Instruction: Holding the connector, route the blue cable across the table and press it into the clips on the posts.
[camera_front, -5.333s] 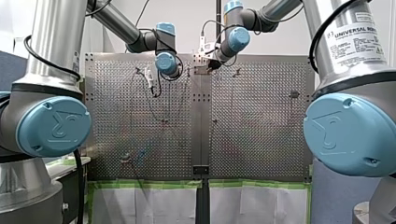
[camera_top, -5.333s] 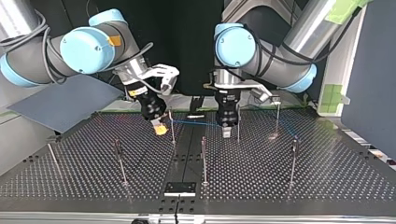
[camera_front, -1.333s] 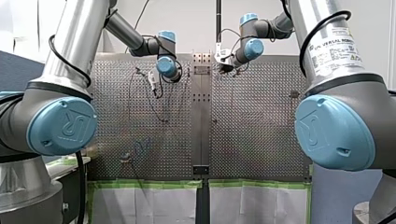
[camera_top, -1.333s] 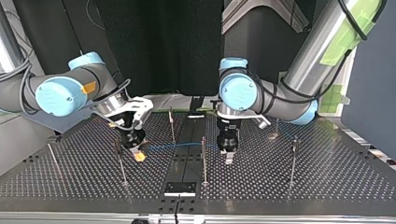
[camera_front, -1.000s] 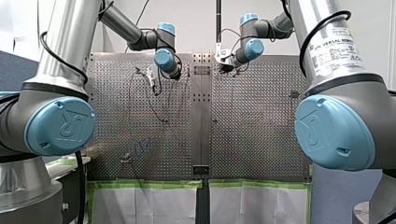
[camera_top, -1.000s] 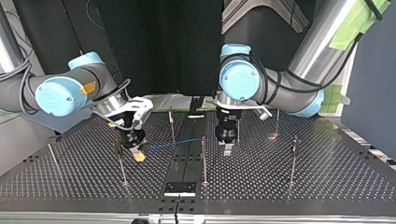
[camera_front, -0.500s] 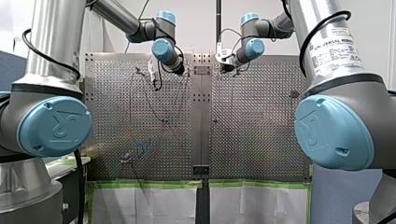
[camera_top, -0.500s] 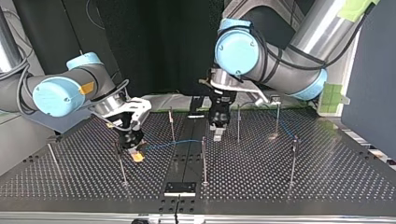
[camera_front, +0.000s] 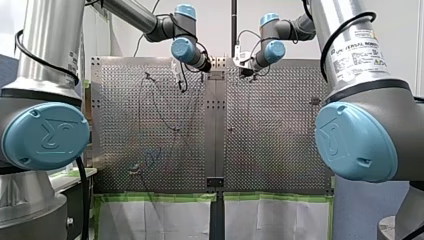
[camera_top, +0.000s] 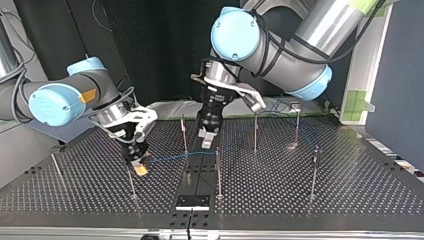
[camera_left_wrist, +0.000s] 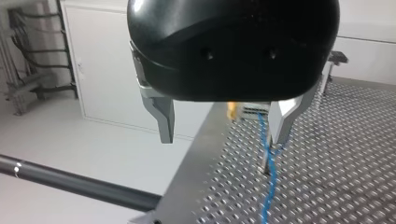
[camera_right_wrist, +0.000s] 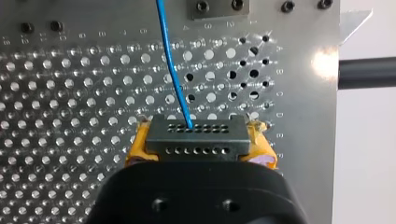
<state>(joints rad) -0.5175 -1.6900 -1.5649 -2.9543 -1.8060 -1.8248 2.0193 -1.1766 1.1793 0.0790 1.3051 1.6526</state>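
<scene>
In the right wrist view my right gripper (camera_right_wrist: 201, 145) is shut on the dark grey connector (camera_right_wrist: 196, 133), yellow pads on both sides. The blue cable (camera_right_wrist: 173, 65) runs straight out of it over the perforated table. In the top view that gripper (camera_top: 141, 170) hangs low beside a thin post (camera_top: 130, 176). From there the blue cable (camera_top: 175, 156) stretches past the middle post (camera_top: 218, 170); whether it sits in a clip I cannot tell. My left gripper (camera_top: 206, 140) hovers above the cable, open. Its metal fingers (camera_left_wrist: 164, 122) hold nothing, with the cable (camera_left_wrist: 269, 186) ahead of them.
Several more thin posts stand on the table (camera_top: 350, 195), among them one (camera_top: 184, 134) behind the cable, one (camera_top: 255, 132) further right and one (camera_top: 313, 172) at the right. A black plate (camera_top: 192, 202) lies at the near edge in the top view.
My left arm has lifted and swung toward the top view's left, from beside the middle post to above the centre strip. My right gripper has sunk slightly, still holding the connector.
</scene>
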